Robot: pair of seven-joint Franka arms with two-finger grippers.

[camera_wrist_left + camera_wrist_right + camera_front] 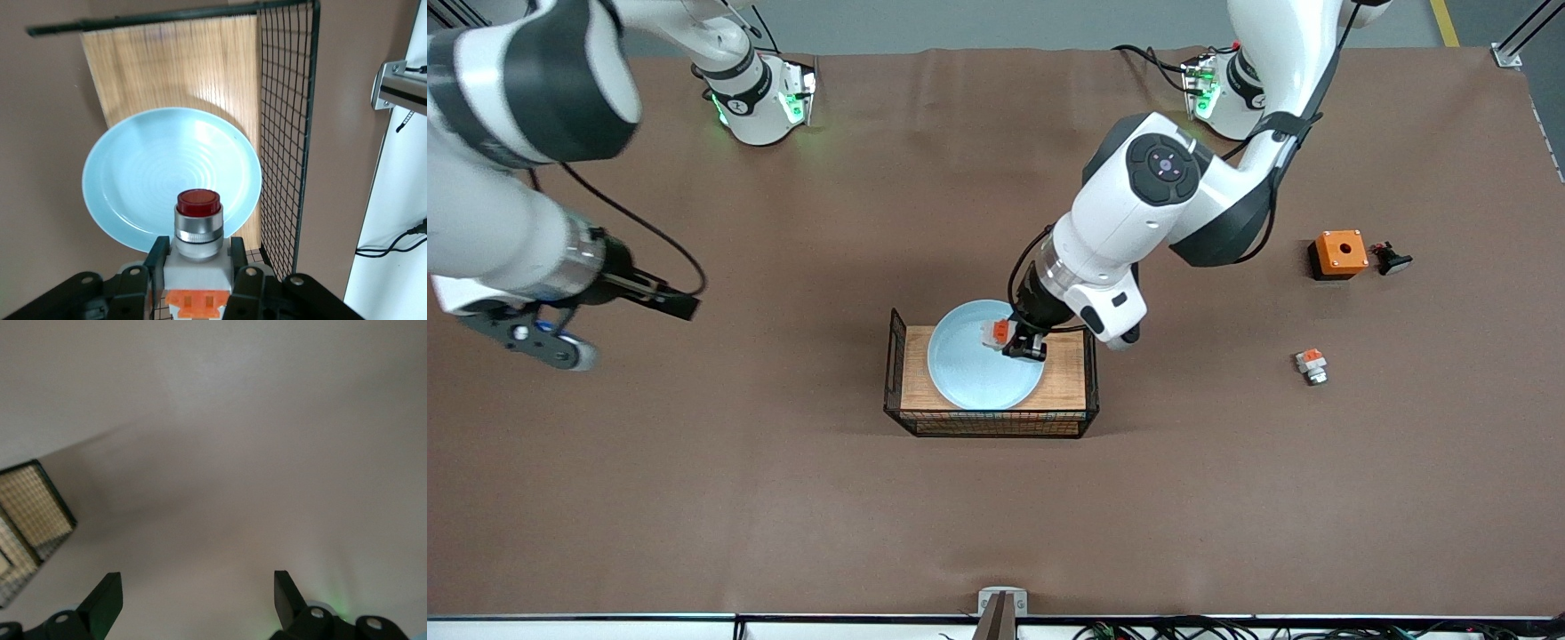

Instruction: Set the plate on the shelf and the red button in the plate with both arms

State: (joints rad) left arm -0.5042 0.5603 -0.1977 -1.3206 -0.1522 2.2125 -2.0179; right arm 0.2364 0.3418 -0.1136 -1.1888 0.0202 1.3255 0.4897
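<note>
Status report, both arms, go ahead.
Left claw shut on red button, over plate. Plate on wooden tray. Right claw open, moving, right arm's end. Nothing in the way.

Plate point(974, 369): round, shallow, pale blue, raised rim, faint concentric rings inside; lying flat, upright, on wooden board at table centre, filling most of board.

Red button point(996, 332): small white body, orange patch, silver collar, dark red cap; being held off surface, hanging over plate, just above its centre in front view. In left wrist view point(197, 227) cap pointing toward plate, orange part sitting at base, white body pinched from both sides.
</note>
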